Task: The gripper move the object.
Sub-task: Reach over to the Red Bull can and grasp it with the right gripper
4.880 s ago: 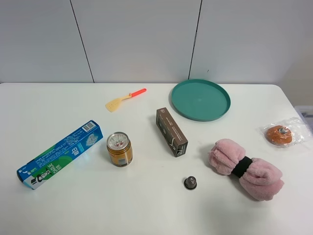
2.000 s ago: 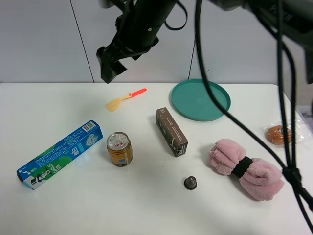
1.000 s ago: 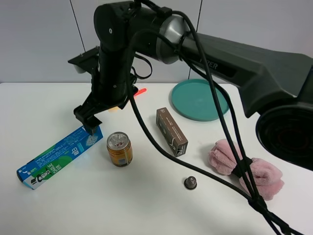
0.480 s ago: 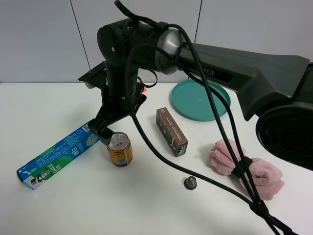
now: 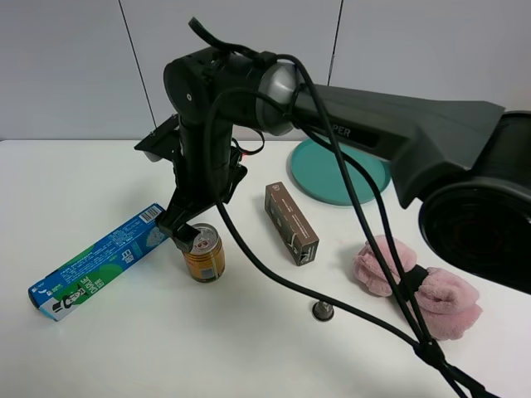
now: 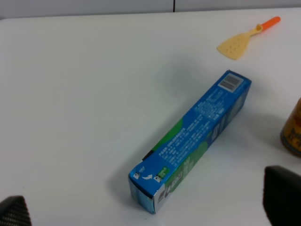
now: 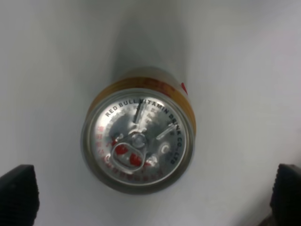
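The golden-orange can (image 5: pixel 203 255) with a silver pull-tab top stands upright on the white table (image 5: pixel 124 348), left of centre. My right gripper (image 5: pixel 184 233), on the large dark arm that reaches in from the right, hovers just above the can's top. In the right wrist view the can (image 7: pixel 138 136) shows from above, between the two black fingertips (image 7: pixel 19 194), and the jaws are open and apart from it. My left gripper (image 6: pixel 148 207) is open and empty, and the can's edge (image 6: pixel 292 134) shows in its view.
A blue box (image 5: pixel 99 261) lies left of the can and also shows in the left wrist view (image 6: pixel 193 143). A brown box (image 5: pixel 291 224), a teal plate (image 5: pixel 342 172), a dark capsule (image 5: pixel 322 311) and a pink plush bundle (image 5: pixel 419 286) lie to the right. A yellow spatula (image 6: pixel 244 40) lies further back.
The right arm has come into view and swung down from the right. Its gripper has moved right from over the blue box's end to just above the can. The objects have not moved.
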{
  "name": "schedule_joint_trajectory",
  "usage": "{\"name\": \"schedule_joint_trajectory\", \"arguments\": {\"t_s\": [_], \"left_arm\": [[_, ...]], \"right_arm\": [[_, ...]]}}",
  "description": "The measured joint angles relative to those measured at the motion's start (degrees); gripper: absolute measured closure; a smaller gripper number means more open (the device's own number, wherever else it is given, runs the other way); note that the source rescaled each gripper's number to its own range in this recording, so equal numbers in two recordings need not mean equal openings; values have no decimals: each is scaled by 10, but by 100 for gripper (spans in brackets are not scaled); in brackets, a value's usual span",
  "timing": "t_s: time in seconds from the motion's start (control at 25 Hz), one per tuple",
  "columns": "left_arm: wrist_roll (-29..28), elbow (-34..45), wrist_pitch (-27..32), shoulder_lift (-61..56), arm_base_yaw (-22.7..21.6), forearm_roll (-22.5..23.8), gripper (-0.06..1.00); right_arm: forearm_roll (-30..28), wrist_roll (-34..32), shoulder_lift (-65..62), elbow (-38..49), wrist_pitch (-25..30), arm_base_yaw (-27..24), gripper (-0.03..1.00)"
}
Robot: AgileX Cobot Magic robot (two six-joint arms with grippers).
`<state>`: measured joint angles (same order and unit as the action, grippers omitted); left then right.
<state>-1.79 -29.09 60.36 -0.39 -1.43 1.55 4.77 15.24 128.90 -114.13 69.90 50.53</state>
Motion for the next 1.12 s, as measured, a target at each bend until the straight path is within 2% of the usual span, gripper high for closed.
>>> {"name": "schedule_joint_trajectory", "arguments": {"t_s": [1.12], "left_arm": [[0,0,0,0,0,0,-6]], "right_arm": [[20,24,81,0,-63,0,-3]]}}
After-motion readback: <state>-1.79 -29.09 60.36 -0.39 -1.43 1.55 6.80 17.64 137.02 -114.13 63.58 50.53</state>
